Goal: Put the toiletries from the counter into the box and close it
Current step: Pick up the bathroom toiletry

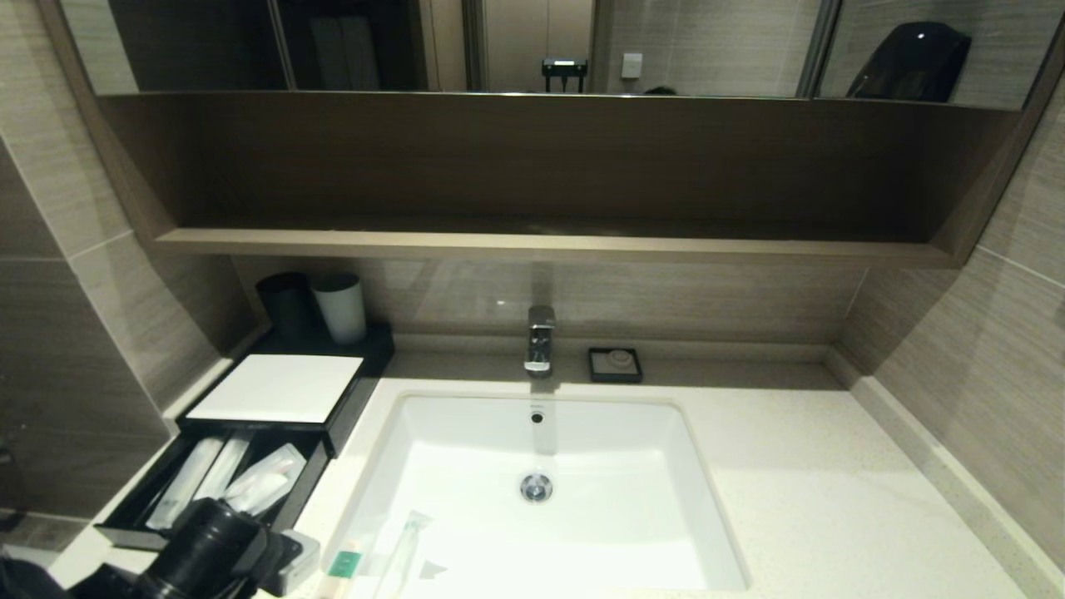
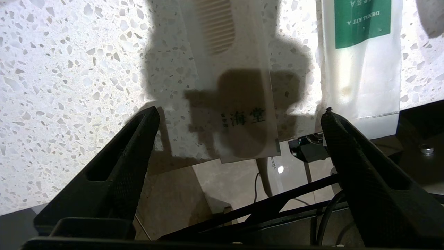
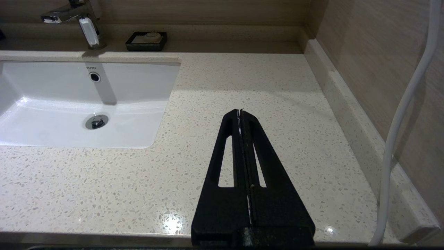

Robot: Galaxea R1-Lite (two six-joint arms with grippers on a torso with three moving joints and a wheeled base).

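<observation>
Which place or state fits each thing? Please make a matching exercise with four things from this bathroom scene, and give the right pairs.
Things:
1. comb packet
2. left gripper
3. right gripper
4. drawer

Places or states:
A. shut, above the bare counter to the right of the sink
B. pulled out of the box, with packets inside
C. lying on the counter, its end past the front edge
D. open, one finger on each side of the comb packet, not touching it

Pairs: 1-C, 2-D, 3-A, 4-B
</observation>
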